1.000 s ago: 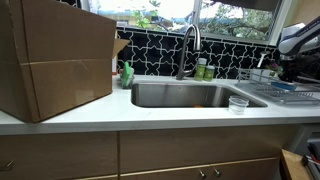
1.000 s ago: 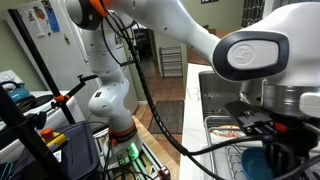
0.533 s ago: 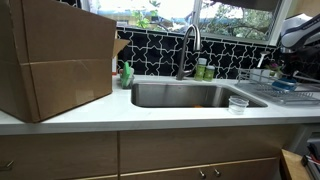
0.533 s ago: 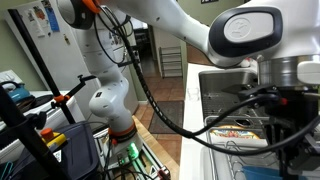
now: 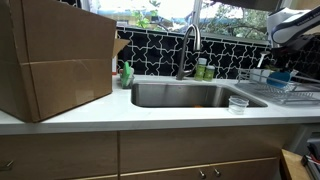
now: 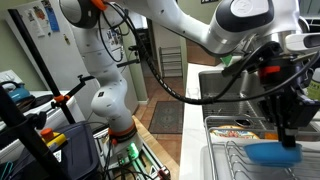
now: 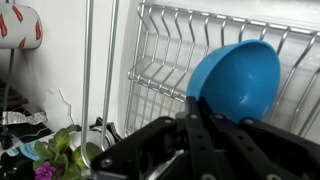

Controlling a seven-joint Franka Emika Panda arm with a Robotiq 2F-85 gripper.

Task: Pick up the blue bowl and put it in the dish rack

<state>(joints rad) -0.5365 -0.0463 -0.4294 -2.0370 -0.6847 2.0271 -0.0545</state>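
Since a second ago the gripper [image 6: 288,132] has risen with the blue bowl [image 6: 272,152]. It now grips the bowl by its rim, at the right of the frame. In an exterior view the arm [image 5: 295,22] has climbed into the upper right corner. The bowl hangs over the dish rack [image 6: 232,160], at the lower right.

We see a white counter [image 5: 150,116] running across the middle of the frame, with a steel sink [image 5: 185,96] set in it and a curved faucet [image 5: 188,45] behind. A large cardboard box [image 5: 55,55] fills the left, and a green bottle [image 5: 127,74] stands just right of it. A clear cup [image 5: 238,102] stands on the counter at the front edge of the sink. Behind runs a black tile wall [image 5: 160,50] veined with white lines, and wooden cabinet fronts [image 5: 150,155] fill the bottom.

The arm arches from its white base [image 6: 105,100] at the left, crosses the top of the frame and bends down at the right, with the gripper pointing downward. In the wrist view the bowl [image 7: 235,80] hangs tilted over the dish rack [image 7: 160,60] wires at the upper right, its hollow facing us. The dark fingers [image 7: 205,125] come up from the bottom centre and grip the bowl's rim. They lie close together, with the rim between them.
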